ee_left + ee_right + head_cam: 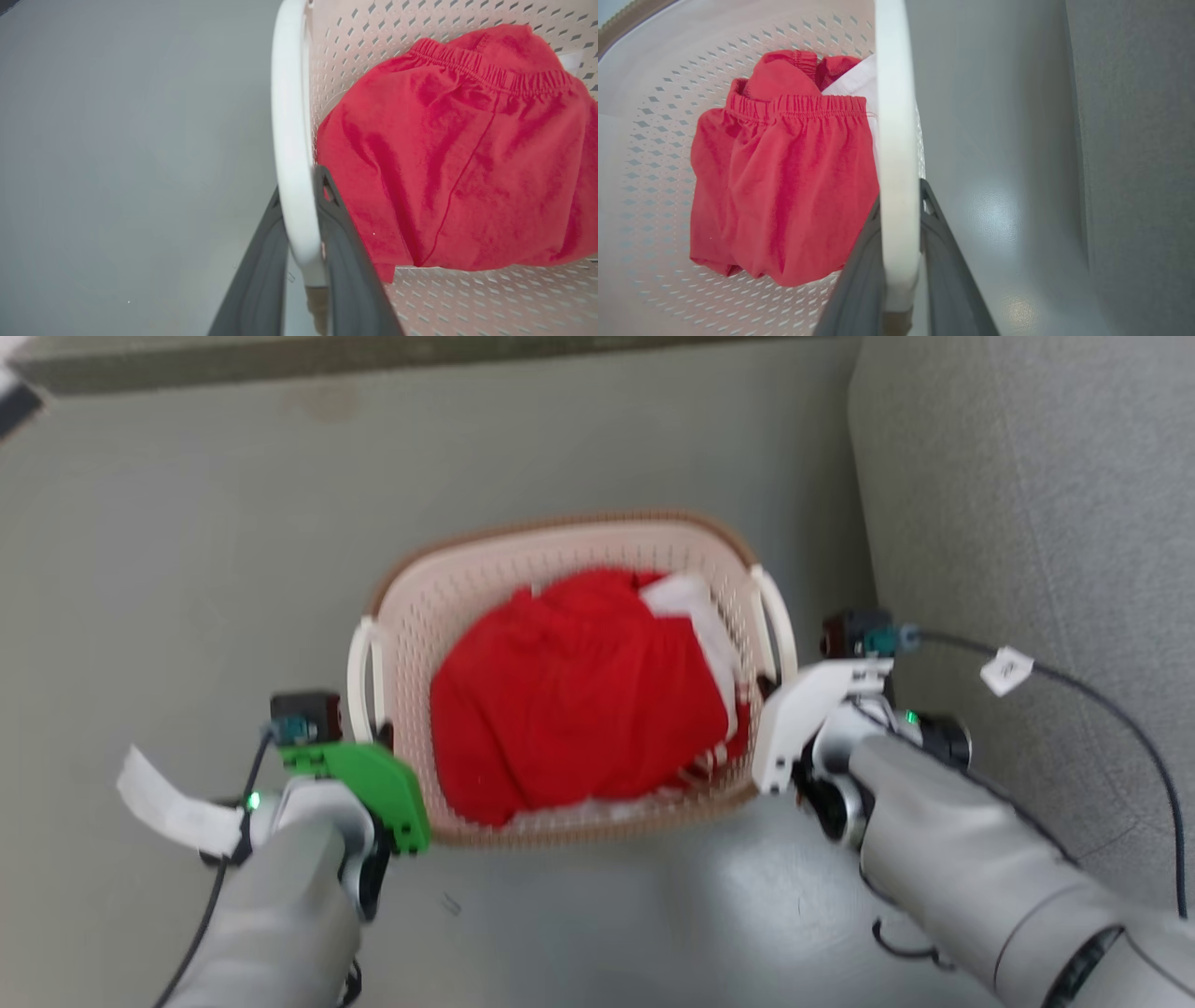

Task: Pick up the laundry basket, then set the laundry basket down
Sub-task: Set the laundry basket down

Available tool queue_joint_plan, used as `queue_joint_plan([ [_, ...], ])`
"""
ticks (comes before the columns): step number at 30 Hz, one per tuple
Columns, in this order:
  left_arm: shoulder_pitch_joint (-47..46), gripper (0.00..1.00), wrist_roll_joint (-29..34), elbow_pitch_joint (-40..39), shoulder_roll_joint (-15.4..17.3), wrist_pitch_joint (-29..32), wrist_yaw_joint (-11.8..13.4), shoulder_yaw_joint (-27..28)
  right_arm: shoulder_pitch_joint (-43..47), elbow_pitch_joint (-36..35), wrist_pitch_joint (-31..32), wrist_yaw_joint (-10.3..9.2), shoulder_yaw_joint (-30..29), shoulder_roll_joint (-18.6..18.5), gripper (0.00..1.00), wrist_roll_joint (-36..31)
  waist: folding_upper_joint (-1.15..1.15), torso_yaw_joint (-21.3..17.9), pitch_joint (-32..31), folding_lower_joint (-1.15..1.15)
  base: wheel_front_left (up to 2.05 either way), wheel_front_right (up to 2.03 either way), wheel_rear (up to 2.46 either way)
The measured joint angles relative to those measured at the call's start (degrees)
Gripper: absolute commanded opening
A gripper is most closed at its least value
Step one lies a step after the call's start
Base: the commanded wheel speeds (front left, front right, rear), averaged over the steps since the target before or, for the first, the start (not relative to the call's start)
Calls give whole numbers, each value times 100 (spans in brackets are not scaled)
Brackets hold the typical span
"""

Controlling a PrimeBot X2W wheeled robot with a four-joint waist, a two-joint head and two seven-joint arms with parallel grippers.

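Okay, left gripper [299,186] clamped on left handle [289,116], basket [560,537] 9 o'clock; right gripper [901,193] clamped on right handle [894,116], 3 o'clock; long axis 9–3.

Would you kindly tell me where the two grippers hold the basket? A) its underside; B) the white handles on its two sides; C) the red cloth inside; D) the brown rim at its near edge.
B: the left gripper clamps the left handle and the right gripper clamps the right handle of the basket.
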Motion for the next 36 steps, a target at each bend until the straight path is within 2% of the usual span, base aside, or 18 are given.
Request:
queue_joint_plan([
  [8,-556,0,18,-279,34,-79,270,-5,-756,91,-146,0,-67,-49,0,-124,0,-45,585,0,0,0,0],
  [14,-958,0,18,-467,66,-118,381,-4,-1323,233,-259,0,-162,-55,0,-214,0,-78,1033,1,0,0,0],
  [36,-2607,0,330,-622,90,-64,553,-18,-2779,604,-504,0,-309,-91,0,-408,0,-47,2677,1,0,0,0],
])
